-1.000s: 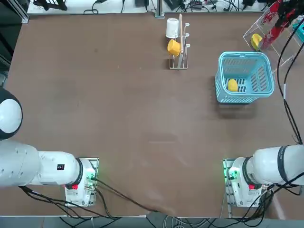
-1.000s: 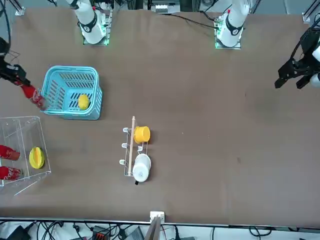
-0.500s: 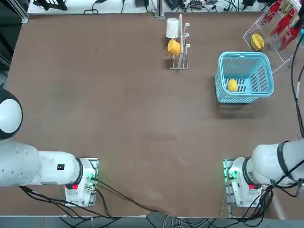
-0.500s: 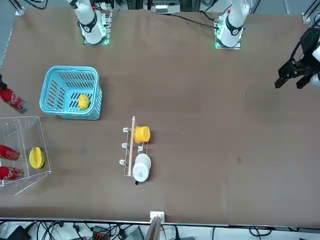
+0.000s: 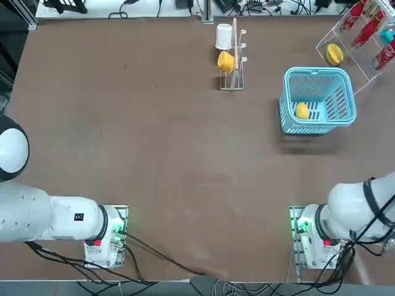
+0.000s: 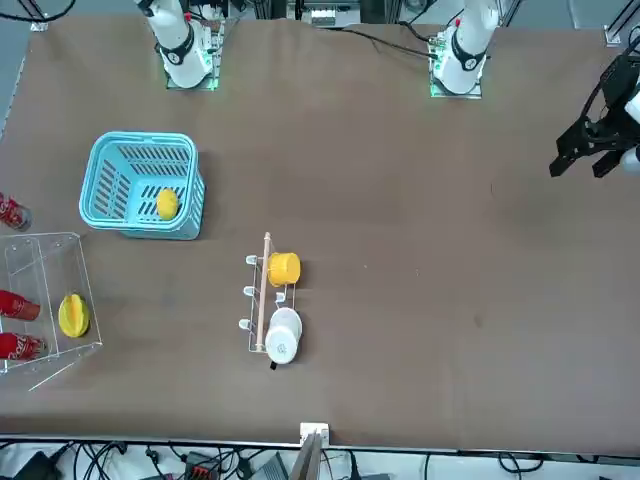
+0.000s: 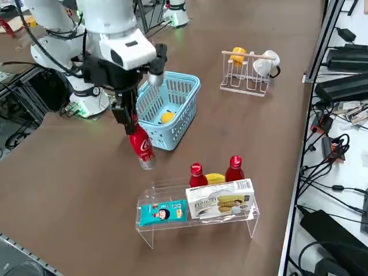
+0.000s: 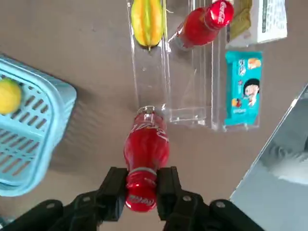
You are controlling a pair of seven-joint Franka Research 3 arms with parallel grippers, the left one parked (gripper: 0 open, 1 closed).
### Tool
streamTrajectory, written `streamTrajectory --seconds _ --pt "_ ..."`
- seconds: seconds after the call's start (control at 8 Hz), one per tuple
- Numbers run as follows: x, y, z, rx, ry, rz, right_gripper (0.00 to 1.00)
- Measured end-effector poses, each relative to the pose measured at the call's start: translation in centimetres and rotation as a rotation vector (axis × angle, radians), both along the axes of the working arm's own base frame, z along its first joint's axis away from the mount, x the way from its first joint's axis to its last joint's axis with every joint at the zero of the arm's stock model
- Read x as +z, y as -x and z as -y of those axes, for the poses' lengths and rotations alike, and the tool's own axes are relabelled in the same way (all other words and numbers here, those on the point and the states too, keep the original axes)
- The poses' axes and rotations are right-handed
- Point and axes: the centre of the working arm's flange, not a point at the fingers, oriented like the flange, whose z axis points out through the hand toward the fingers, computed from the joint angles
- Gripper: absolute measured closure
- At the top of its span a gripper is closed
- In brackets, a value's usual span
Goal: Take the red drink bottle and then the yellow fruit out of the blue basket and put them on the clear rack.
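My right gripper [image 8: 141,188] is clamping the red drink bottle [image 8: 146,151] by its cap, beside the clear rack [image 7: 150,225]. The bottle is showing only partly at the edge of the overhead [image 5: 384,55] and front [image 6: 10,211] views.

The right arm [image 7: 109,23] is built of rounded glossy white shells, with a black band at one joint and a black block at the wrist. The right gripper [image 8: 142,190] is matte black, its two fingers [image 8: 167,185] blocky and black. Black cables loop off the arm. Its base [image 5: 315,237] is a white collar on a metal plate, with a green light and a red mark.
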Motion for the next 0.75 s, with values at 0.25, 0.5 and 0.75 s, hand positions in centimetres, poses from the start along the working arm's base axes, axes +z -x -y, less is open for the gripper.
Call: streamTrajectory --seconds 0.25,0.5,0.75 --pt "-1.2 -1.3 1.6 0.078 0.017 0.027 0.63" --pt "-1.9 -2.1 3.1 0.124 0.025 0.030 0.63" --pt "-3.1 -2.7 3.8 0.131 0.022 0.018 0.63"
